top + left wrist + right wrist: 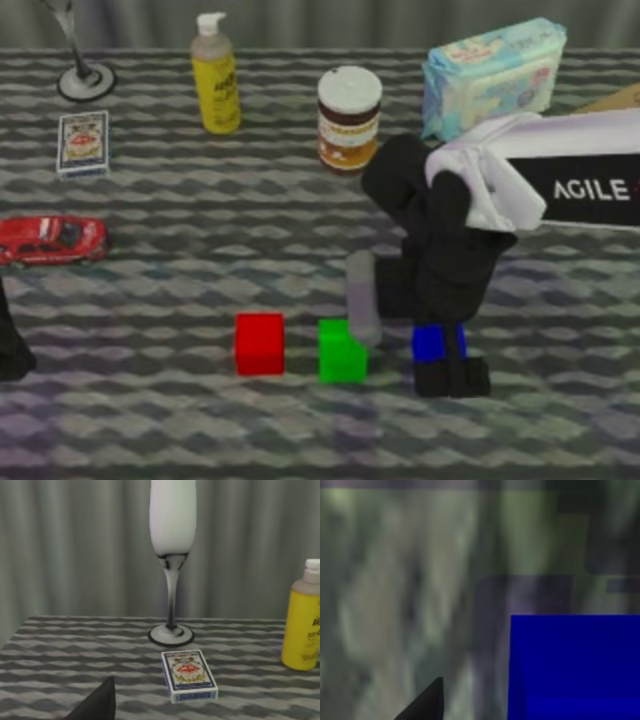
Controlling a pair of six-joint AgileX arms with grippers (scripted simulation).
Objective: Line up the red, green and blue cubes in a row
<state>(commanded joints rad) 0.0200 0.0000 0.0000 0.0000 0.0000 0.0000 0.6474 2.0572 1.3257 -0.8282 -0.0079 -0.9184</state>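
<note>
The right gripper [452, 372] hangs low in the lower right of the top view, its dark fingers reaching toward the bottom edge and set around the blue cube [430, 342], which shows between and just above them; whether the pads actually press on it cannot be told, and the right wrist view gives only a big blue face [572, 667] filling its lower right corner with one dark fingertip [427, 702] beside it. Cubes have no long axis, but all three sit square to the frame, faces parallel to its edges. Counted, there are three: the red cube [260, 343] at lower centre-left, the green cube [341, 351] just to its right with a small gap, and the blue one farther right again, a slightly wider gap away, the three forming a roughly level row across the lower part of the patterned table [180, 260]. On the white arm shell [590, 190] at the right edge, "AGILE" can be read in white on black. Outward along the upper edge stand one brown jar [349, 120] with a white lid, one yellow pump bottle [216, 80], one pale blue soft packet [495, 72] and one glass [82, 70]; a card box [83, 142] lies upper left, its print unreadable, and one red toy car [50, 240] lies at the left edge, lengthwise left to right. The left gripper [12, 345] sits parked at the lower left edge.
</note>
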